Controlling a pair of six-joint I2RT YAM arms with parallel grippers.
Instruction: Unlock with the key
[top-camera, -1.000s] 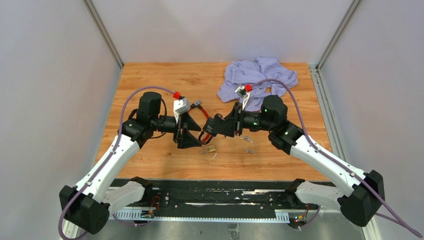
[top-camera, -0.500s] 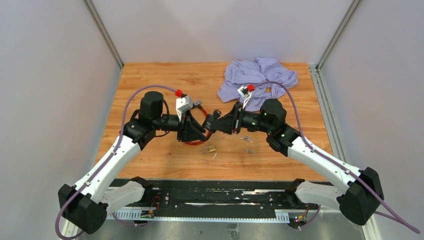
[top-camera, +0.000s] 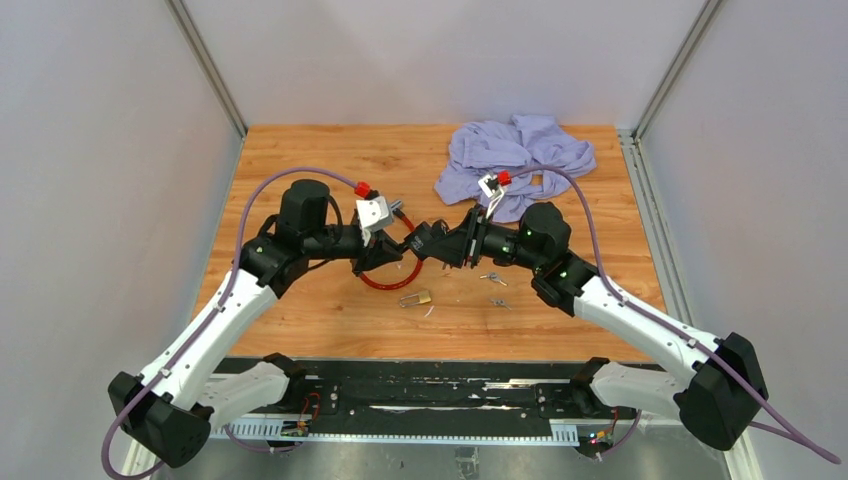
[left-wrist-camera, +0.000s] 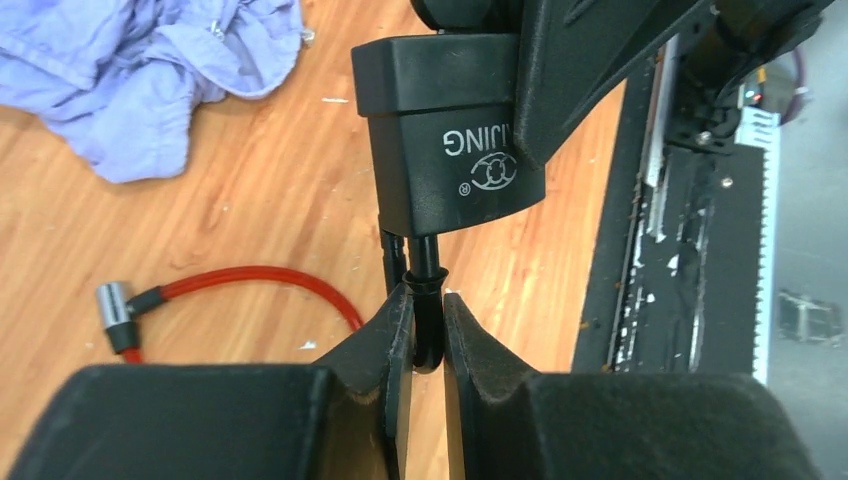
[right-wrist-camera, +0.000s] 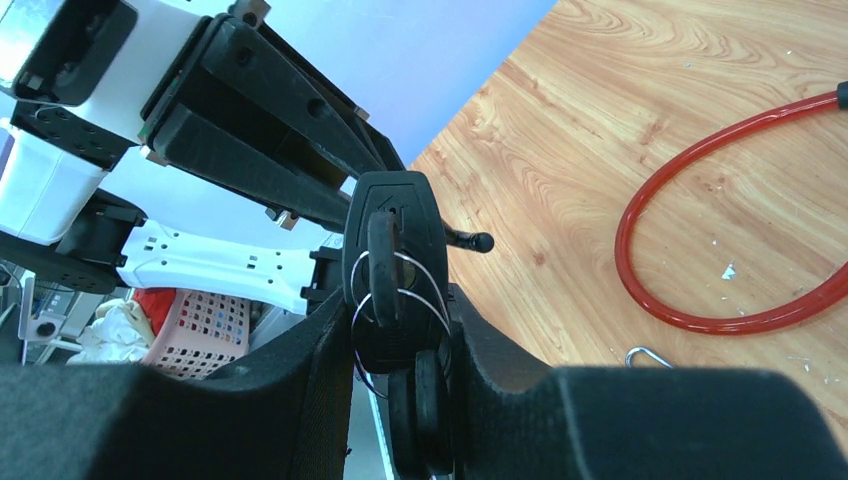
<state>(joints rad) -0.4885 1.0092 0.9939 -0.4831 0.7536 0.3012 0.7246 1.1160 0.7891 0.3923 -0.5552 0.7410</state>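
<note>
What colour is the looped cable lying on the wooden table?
Red. The cable shows most clearly in the right wrist view.

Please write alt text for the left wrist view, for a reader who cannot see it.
The left gripper is shut on a black pin sticking out of the black lock body. Behind, a red cable and a lilac cloth lie on the wooden table.
</note>
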